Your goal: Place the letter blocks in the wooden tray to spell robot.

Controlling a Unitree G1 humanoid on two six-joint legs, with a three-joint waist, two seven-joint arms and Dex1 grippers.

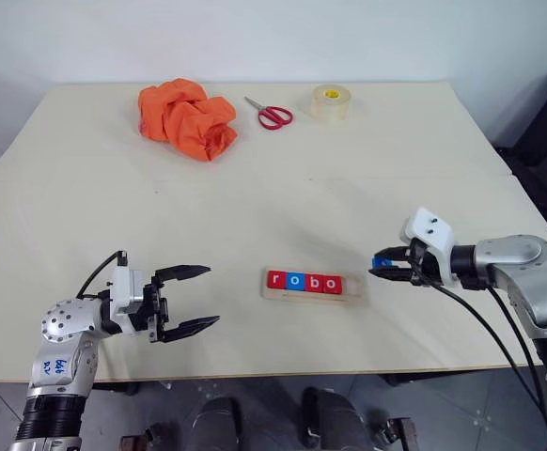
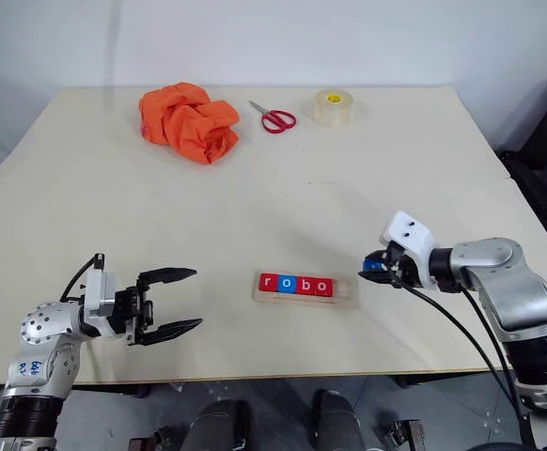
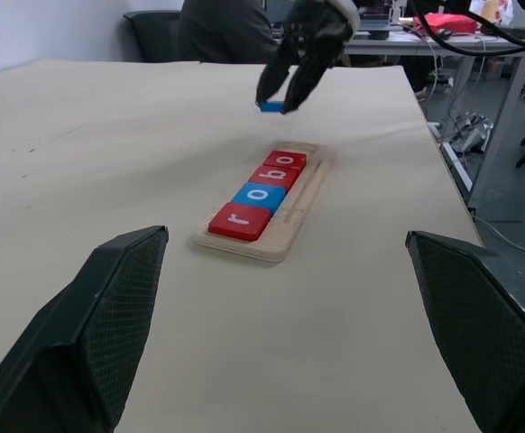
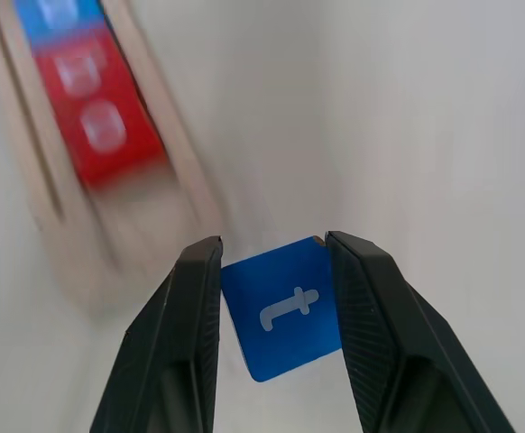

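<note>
1. Right hand point(image 4: 271, 262) pinches the blue t block point(image 4: 285, 320) by two edges, off the surface point(image 1: 255, 207); left hand point(image 1: 187, 301) spread, empty.
2. Risk, my judgement: block sits skewed, could catch the wooden tray point(image 1: 352, 290) lip or nudge the red o point(image 1: 331, 283).
3. Empty slot lies just left of my right hand.

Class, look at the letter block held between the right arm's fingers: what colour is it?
Blue, with a white "t". The t block shows best in the right wrist view, gripped by the right tool.
</note>
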